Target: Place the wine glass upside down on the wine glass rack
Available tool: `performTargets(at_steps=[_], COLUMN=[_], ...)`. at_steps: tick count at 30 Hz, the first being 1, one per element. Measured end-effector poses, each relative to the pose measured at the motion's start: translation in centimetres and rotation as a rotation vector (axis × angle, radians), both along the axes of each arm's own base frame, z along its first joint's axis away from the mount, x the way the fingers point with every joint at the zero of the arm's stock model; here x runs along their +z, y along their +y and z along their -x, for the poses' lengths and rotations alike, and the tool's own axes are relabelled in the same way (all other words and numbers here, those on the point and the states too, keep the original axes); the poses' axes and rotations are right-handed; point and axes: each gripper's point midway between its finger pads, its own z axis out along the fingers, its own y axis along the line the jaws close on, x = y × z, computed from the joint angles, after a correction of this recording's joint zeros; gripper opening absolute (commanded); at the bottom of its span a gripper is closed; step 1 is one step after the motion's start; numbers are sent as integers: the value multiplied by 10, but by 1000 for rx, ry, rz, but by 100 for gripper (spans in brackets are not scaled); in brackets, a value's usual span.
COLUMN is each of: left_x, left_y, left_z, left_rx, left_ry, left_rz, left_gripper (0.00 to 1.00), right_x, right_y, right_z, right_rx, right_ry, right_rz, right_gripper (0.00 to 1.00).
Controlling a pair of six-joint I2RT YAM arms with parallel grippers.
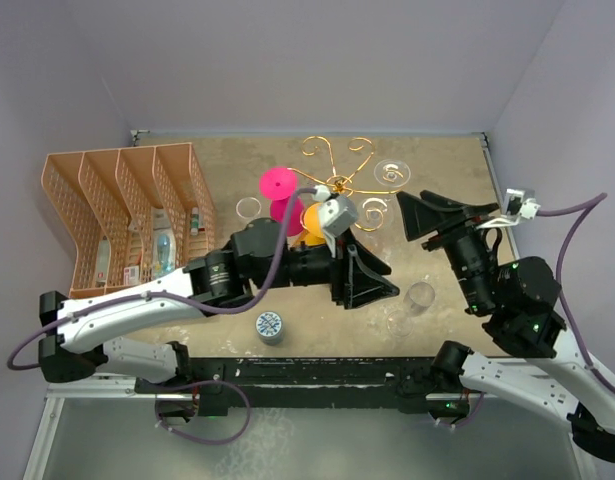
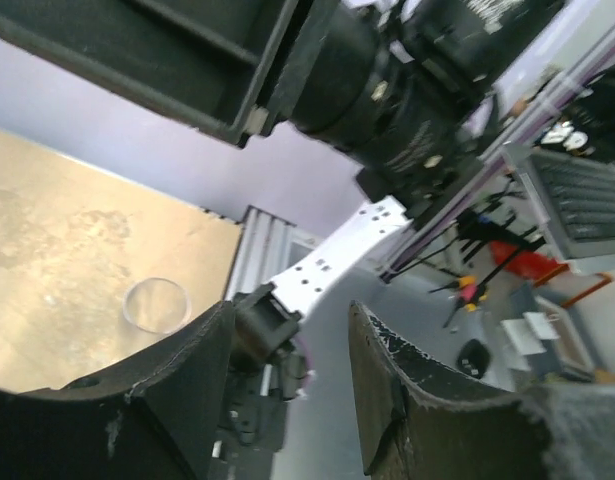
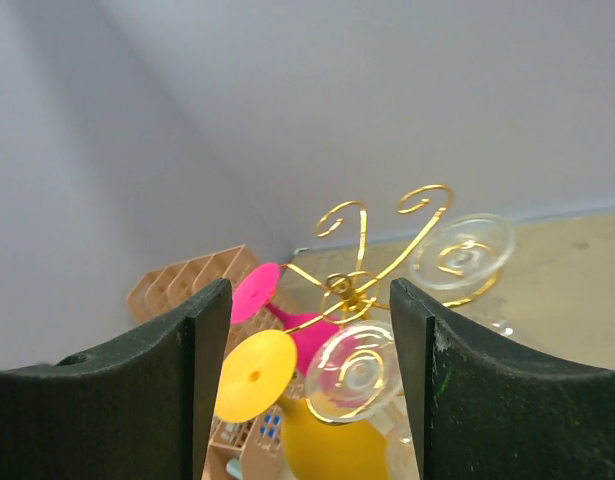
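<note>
Left gripper (image 1: pixel 372 280): jaws part open with nothing between them. It sits mid-table, just in front of the rack.
Right gripper (image 1: pixel 411 215): wide open and empty. It points at the rack from the right, near it but not touching.
Wine glass (image 1: pixel 419 294): clear, on the table (image 1: pixel 447 165) in front of the rack, between the two arms and just right of the left gripper. My left wrist camera shows its round rim (image 2: pixel 157 305) beyond the left finger.
Wine glass rack (image 1: pixel 338 185): gold scroll arms at the back centre of the table.
On the rack: a pink glass (image 1: pixel 279 185), a yellow glass (image 3: pixel 253 375) and clear glasses (image 3: pixel 462 250) hang base-up.
In the way: the left arm's wrist lies across the front of the rack, and the hung glasses crowd the near scrolls.
Around: an orange divided basket (image 1: pixel 107 215) at far left and a small blue-and-white jar (image 1: pixel 269 326) near the front edge.
Hidden: the left wrist covers the rack's foot in the overhead view.
Hard to make out: I can't tell whether the wine glass stands upright or lies over.
</note>
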Motion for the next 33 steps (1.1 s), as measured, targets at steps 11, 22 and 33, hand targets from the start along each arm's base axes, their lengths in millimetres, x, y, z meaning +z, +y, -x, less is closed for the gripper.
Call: performTargets(at_steps=[11, 22, 33], left_x=[-99, -138, -190], left_y=[-69, -116, -116], left_z=[-18, -42, -48], left_rx=[-46, 21, 52], left_ry=[-247, -285, -179], left_rz=[-256, -423, -592], left_gripper=[46, 46, 40], right_x=[-9, -19, -28], right_y=[-72, -118, -132], right_z=[7, 22, 28], right_rx=[-229, -332, -352], right_ry=[109, 155, 166], right_rz=[-130, -254, -312], right_gripper=[63, 62, 61])
